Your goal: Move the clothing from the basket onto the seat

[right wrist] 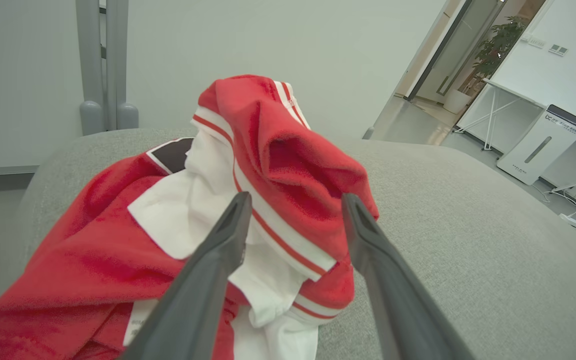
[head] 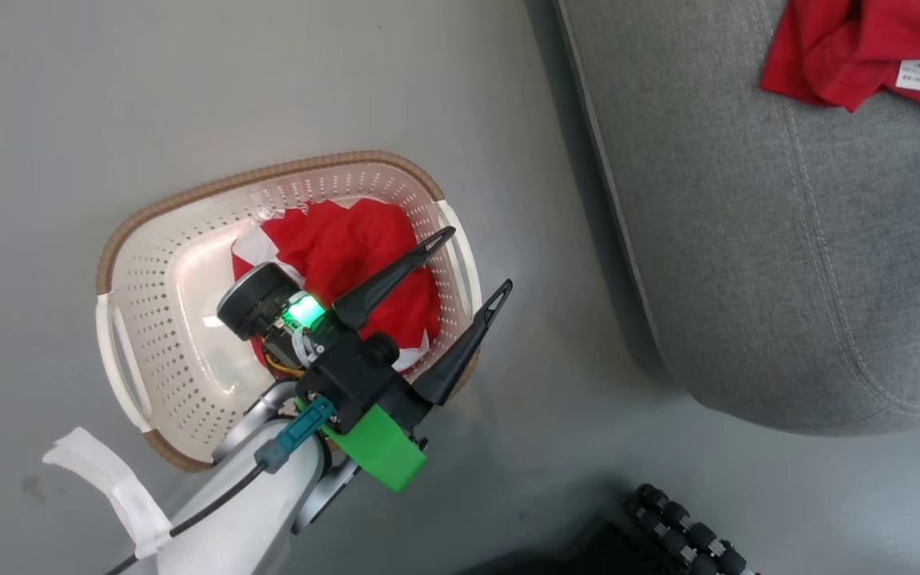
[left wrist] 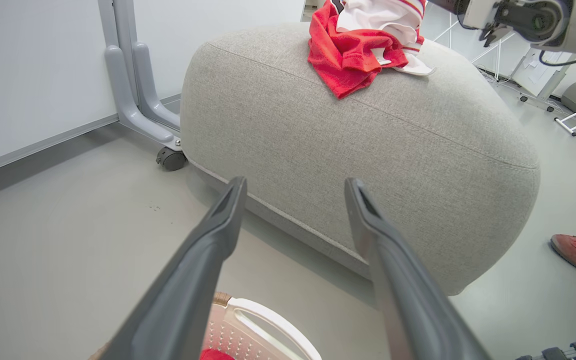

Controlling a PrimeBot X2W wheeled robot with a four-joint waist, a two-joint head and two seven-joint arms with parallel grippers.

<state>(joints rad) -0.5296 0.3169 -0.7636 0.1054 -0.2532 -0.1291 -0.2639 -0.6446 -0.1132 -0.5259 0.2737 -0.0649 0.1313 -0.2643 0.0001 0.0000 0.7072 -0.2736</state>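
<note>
Basket [head: 163, 319] with one red jersey [head: 348, 247] inside

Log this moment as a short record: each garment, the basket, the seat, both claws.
jersey on seat: red and white, bunched on top of the grey seat
jersey in basket: red, crumpled inside
basket: on the floor beside the seat
left claw: open, empty, over the basket's seat-side edge
right claw: open, close to jersey on seat; contact unclear
task: one garment moved, one not yet
</note>
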